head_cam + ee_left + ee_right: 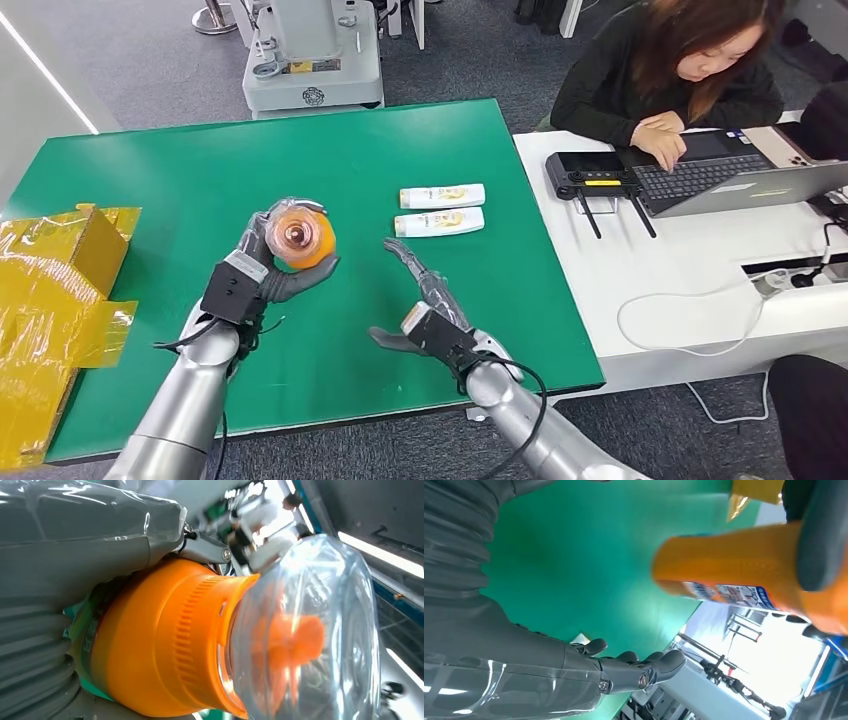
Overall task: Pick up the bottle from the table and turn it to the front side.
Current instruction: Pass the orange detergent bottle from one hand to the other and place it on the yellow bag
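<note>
The orange plastic bottle (pixel 303 238) with a clear domed cap and a printed label is lifted above the green bench (pixel 150 190), at nine o'clock of centre, cap end facing up toward the head view.

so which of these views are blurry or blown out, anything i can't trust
Head view: sharp and evenly lit. Left wrist view: the orange bottle is crisp, but its clear cap catches glare and the background is blown out. Right wrist view: the bottle is soft, the bright area beyond the green table overexposed.
</note>
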